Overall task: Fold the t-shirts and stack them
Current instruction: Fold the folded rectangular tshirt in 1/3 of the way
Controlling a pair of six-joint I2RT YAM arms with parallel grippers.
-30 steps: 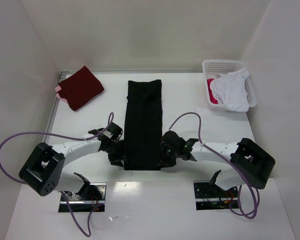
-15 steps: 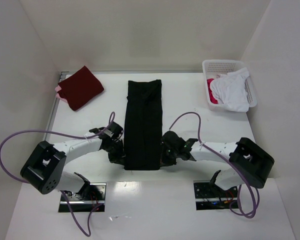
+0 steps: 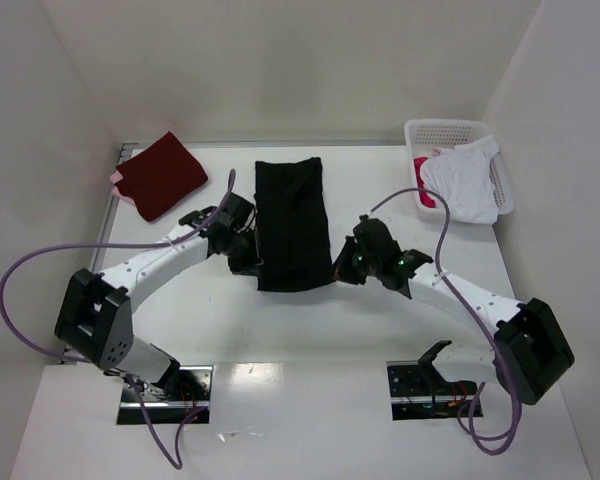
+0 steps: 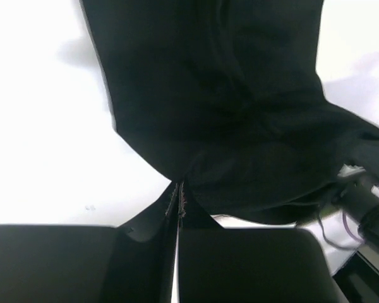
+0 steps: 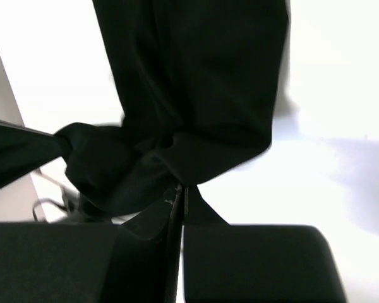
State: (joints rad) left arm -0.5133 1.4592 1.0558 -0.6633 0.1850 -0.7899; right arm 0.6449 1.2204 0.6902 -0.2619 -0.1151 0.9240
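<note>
White table point(image 3: 300, 340), white-walled cell. Left claw point(image 3: 252, 264) is clenched on the left near corner of the black t-shirt point(image 3: 292, 215), and right claw point(image 3: 341, 271) is clenched on its right near corner. The top view only shows the claws sitting at the hem. Both wrist views show the jaws pressed together with black cloth pinched at the tips and folds bunched up just past them. The hem is probably off the table, but the top view is too flat to confirm. The shirt is a narrow folded strip, mid-table, long axis near-to-far. Far left: dark red t-shirt point(image 3: 160, 175), folded, lying on a pink t-shirt point(image 3: 117, 178). Far right: basket point(image 3: 445, 130) with a white t-shirt point(image 3: 465, 182) draped over its rim and pink-red cloth point(image 3: 421, 166) inside.
</note>
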